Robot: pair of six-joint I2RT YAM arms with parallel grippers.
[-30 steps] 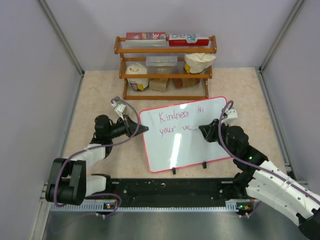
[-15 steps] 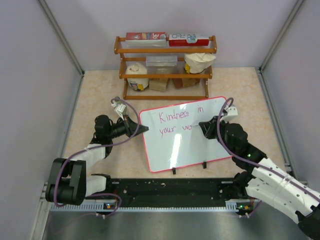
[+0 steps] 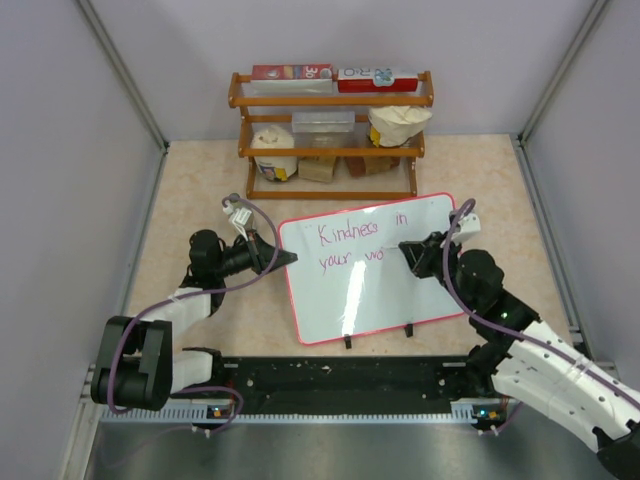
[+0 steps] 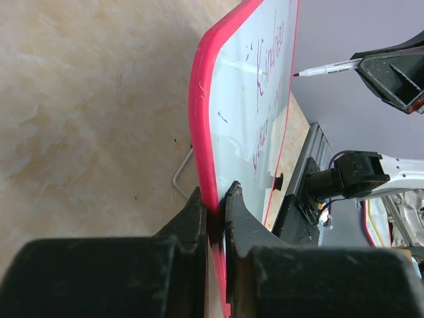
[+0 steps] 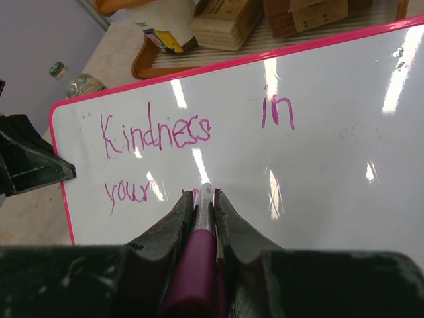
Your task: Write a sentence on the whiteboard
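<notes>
On the beige marbled table [image 3: 480,180] sits the large, glossy, red-pink-framed whiteboard [image 3: 390,290]. I have the black left gripper [image 4: 213,199] clamped nearly closed on its rounded left rim. The black right gripper [image 5: 203,199] is pinched narrow around a slim magenta-and-white marker [image 5: 197,258], tip at the second line; contact I cannot judge. The thin pink-magenta handwritten sentence [image 5: 156,132] reads "Kindness in", then "your wo".
</notes>
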